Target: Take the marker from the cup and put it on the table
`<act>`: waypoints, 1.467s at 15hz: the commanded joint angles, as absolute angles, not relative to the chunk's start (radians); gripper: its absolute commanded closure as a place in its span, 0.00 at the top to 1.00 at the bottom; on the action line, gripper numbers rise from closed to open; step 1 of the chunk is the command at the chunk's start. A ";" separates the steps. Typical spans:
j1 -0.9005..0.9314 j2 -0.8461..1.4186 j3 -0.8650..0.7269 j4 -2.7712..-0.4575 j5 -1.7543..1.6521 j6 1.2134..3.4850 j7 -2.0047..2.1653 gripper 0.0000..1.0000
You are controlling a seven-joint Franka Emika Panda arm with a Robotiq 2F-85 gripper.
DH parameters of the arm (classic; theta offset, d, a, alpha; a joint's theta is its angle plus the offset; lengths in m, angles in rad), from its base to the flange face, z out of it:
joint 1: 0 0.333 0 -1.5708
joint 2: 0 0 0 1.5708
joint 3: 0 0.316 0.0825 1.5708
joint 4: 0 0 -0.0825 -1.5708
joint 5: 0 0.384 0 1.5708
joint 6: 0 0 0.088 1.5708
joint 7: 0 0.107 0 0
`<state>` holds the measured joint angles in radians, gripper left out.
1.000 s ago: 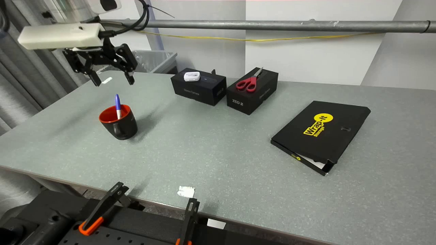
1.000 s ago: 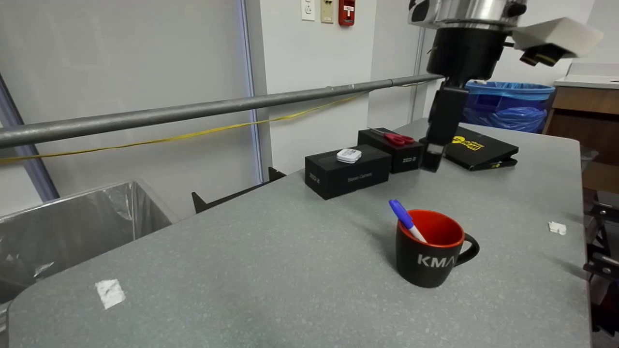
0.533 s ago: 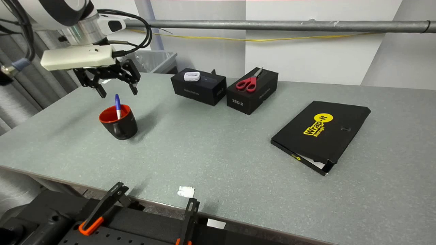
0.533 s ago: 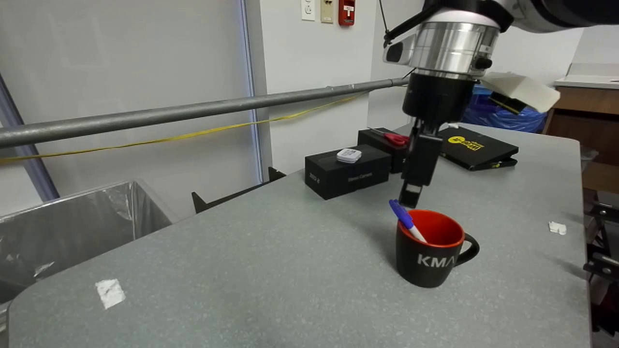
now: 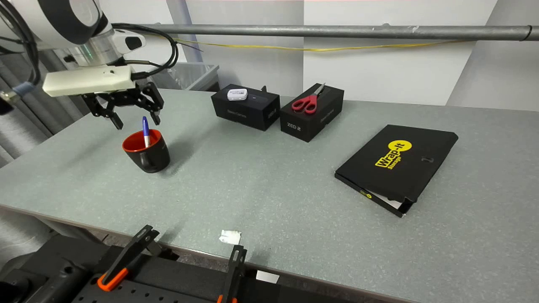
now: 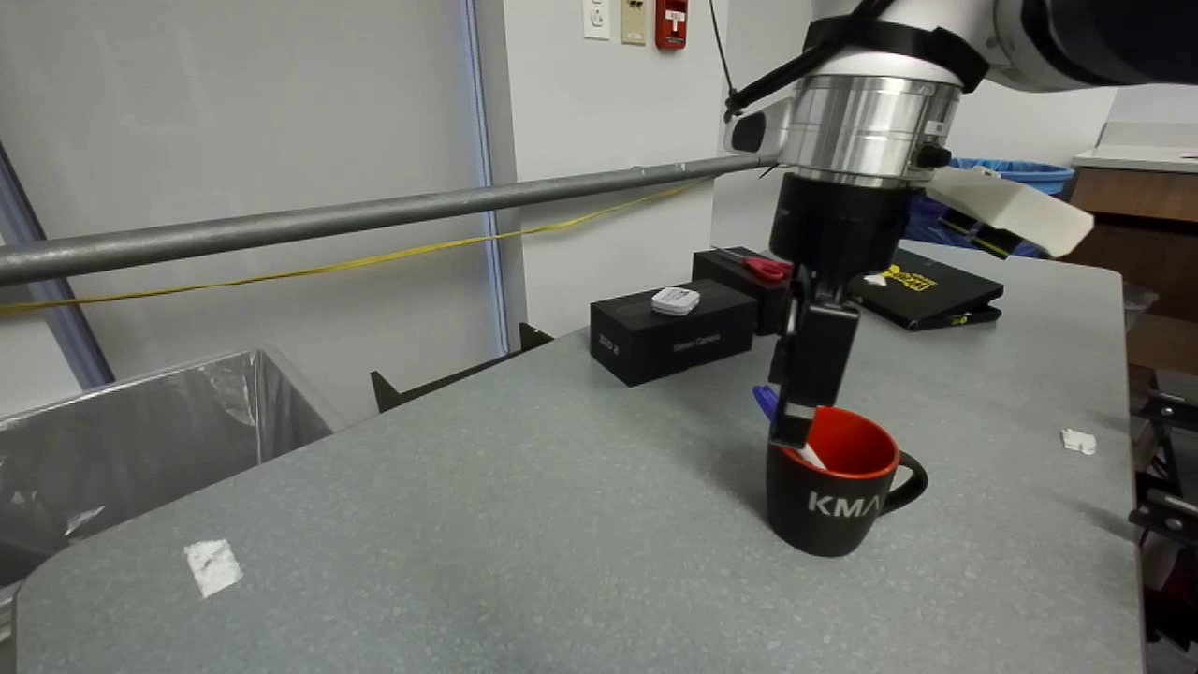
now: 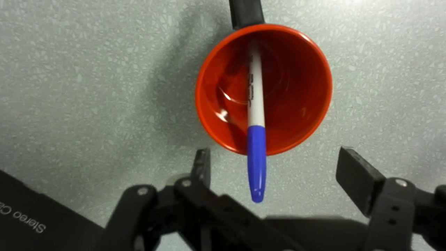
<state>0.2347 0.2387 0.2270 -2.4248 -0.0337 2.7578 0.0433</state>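
While the wide-parted jaws of the black metal gripper [image 5: 138, 123] hold nothing, the slim blue-and-white plastic marker [image 5: 146, 131] leans in the round black, red-lined, ceramic-looking cup [image 5: 156, 158]; the approach looks nearly done, but grip, lift and placing on the speckled grey-green tabletop [image 5: 261, 189] remain. The wrist view shows the blue cap [image 7: 256, 162] jutting past the rim at six o'clock, handle [image 7: 246, 14] at twelve; in an exterior view a finger [image 6: 792, 431] partly hides that cap.

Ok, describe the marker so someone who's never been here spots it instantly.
On the speckled grey table, find the black mug with the red inside. The marker leans in it, upper end sticking out. Its blue cap and white barrel set it apart from the mug's red and black.
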 commanded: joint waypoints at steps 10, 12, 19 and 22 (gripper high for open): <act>0.211 0.235 0.248 -2.419 0.023 2.834 -0.011 0.00; 0.206 0.222 0.254 -2.423 0.040 2.834 -0.022 0.02; 0.201 -0.015 0.279 -2.495 0.144 2.752 -0.057 0.02; 0.200 -0.153 0.229 -2.523 0.100 2.673 -0.016 0.02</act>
<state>0.2163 0.0137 0.2600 -2.4609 0.1138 2.7623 -0.0316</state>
